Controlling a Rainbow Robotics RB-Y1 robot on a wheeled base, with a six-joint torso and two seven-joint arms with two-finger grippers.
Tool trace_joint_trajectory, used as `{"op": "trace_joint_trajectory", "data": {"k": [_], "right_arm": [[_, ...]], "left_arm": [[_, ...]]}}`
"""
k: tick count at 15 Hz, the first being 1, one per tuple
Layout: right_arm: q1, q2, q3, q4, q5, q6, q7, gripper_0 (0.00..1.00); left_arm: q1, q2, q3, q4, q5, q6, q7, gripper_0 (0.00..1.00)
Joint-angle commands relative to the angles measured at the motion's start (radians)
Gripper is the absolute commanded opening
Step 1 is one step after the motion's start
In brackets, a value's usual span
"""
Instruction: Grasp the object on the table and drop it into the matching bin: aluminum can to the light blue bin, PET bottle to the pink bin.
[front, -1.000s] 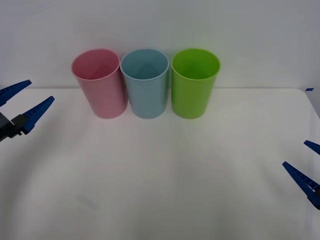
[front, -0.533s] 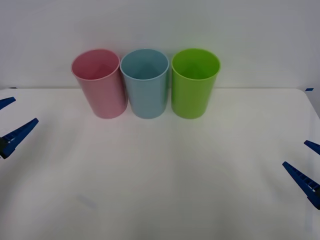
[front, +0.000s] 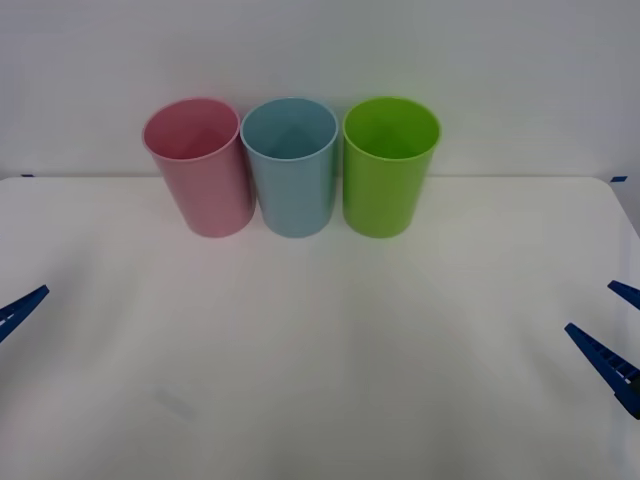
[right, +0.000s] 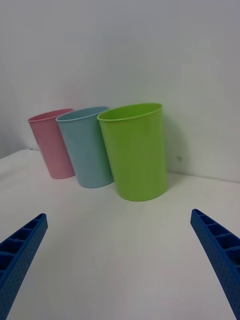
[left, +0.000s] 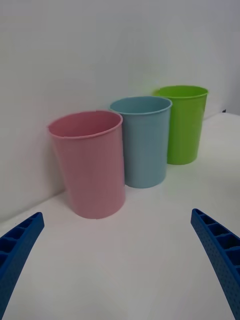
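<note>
Bench (front: 320, 380) wide, white. Pink bin (front: 200, 165), blue bin (front: 291, 165), green bin (front: 388, 165) in row at far edge, rims touching. Can not on bench; judged dropped in already. Left pincer (left: 120, 265) and right pincer (right: 120, 265) spread wide, up high at sides, holding nothing.

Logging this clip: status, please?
Left end effector and right end effector open, at table edges. Pink bin, light blue bin, green bin upright. Nothing held.
</note>
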Motion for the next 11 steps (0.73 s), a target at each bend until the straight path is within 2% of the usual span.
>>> {"op": "trace_joint_trajectory", "data": {"k": [1,11], "right_arm": [[0.0,0.0,0.0,0.0,0.0,0.0,0.0,1.0],[0.0,0.0,0.0,0.0,0.0,0.0,0.0,1.0]], "left_arm": [[0.046,0.0,0.025,-0.018,0.002,-0.009,0.0,1.0],[0.115,0.0,0.033,-0.029,0.02,-0.008,0.008,1.0]]}}
